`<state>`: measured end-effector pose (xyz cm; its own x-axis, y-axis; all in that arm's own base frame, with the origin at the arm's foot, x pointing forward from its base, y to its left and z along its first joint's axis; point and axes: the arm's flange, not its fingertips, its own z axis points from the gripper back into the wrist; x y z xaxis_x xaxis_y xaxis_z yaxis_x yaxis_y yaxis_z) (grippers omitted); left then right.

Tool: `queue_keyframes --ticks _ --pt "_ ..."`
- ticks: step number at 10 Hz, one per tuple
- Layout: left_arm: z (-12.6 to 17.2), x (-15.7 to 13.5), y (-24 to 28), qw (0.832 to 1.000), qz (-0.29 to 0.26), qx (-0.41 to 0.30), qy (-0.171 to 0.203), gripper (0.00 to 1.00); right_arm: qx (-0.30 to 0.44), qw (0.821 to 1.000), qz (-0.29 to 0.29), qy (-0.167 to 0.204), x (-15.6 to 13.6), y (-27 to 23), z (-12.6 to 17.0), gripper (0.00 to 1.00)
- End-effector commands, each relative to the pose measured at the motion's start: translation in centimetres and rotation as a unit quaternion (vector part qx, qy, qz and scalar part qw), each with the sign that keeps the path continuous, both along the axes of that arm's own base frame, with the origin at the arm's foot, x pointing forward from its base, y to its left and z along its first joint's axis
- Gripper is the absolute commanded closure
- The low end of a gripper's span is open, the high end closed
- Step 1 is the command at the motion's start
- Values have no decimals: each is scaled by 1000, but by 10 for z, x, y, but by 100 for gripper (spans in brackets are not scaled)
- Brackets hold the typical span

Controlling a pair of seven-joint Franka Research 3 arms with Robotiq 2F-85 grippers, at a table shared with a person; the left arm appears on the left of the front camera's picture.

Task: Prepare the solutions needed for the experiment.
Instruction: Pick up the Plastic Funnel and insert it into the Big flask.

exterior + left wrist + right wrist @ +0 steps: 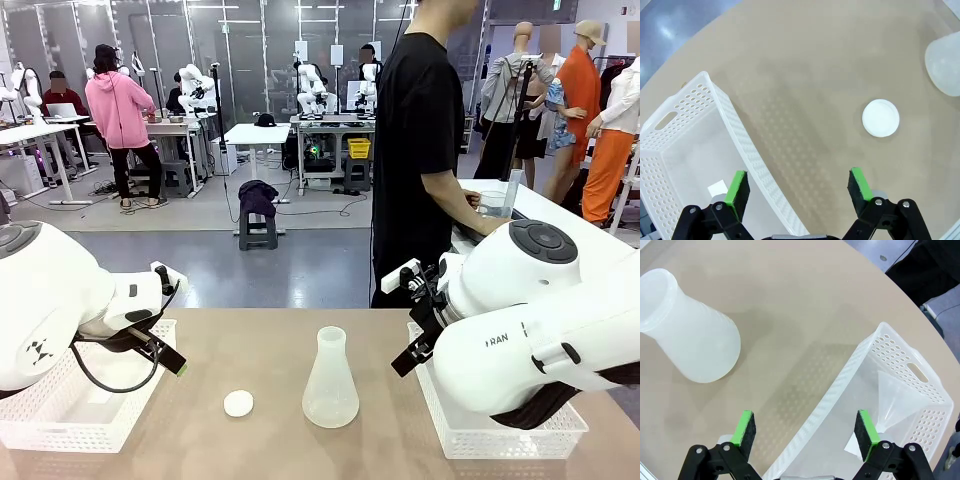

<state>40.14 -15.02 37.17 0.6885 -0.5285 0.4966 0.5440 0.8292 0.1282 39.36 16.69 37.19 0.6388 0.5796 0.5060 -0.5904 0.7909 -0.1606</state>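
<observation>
One conical flask (330, 378), frosted and translucent, stands upright mid-table; liquid inside cannot be told. One white round cap (238, 403) lies at its 8 o'clock. Two perforated baskets: left basket (70, 430) at 9, right basket (500, 440) at 3. The left gripper (798, 175) and right gripper (805, 415) gape wide, empty.

You'll find the conical flask (330, 385) frosted milky white, the round cap (238, 403) plain white and the table (300, 340) an even tan. The left basket (100, 420) and right basket (500, 440) are white, patterned with rows of small holes. The left gripper (799, 187) and right gripper (805, 430) are black with bright green pads (737, 192). The person's T-shirt (415, 130) is black.
</observation>
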Motion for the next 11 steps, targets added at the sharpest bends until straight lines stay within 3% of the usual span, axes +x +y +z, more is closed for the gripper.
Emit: queue_keyframes --ticks 1,3,5,7,8,10,11 --pt "0 0 0 1000 0 0 0 0 1 1000 -1 0 0 0 0 0" --pt "0 0 0 1000 0 0 0 0 0 1000 0 0 0 0 0 0" --pt "21 -13 -5 1000 8 -24 -1 0 68 998 12 3 -15 4 23 0" --pt "49 -24 -2 995 11 -94 11 0 118 993 5 -3 -25 -3 51 0" --pt "62 -28 2 988 17 -149 44 0 152 988 -7 9 -27 -8 65 0" --pt "91 -32 8 948 4 -298 116 0 226 971 -18 72 -28 -15 95 0" --pt "103 -33 10 941 17 -316 116 0 255 961 -29 104 -27 -17 107 0"
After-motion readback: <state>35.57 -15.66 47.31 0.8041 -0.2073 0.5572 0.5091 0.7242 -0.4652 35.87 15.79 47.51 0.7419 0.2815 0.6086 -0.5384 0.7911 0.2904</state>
